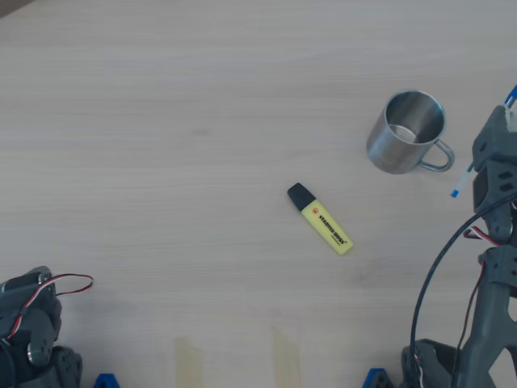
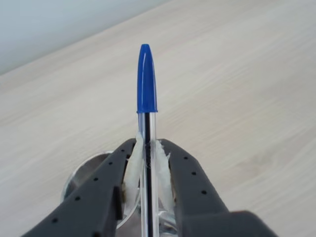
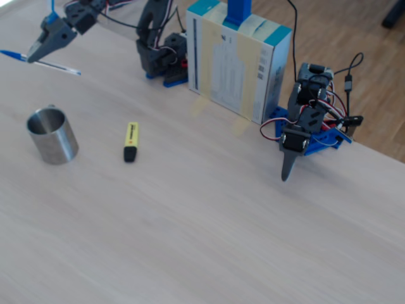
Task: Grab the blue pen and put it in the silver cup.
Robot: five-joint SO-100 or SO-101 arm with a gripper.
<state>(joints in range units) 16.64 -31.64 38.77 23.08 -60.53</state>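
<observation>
The gripper (image 2: 147, 163) (jaws clamped) holds the blue pen (image 2: 146, 81) near the silver cup (image 1: 406, 131).

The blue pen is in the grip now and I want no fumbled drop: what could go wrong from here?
1. The gripper pinches the blue pen low on its barrel, leaving a long free end, so it might pivot.
2. In the overhead view the pen hangs outside the silver cup, near the handle; releasing here would probably miss.
</observation>
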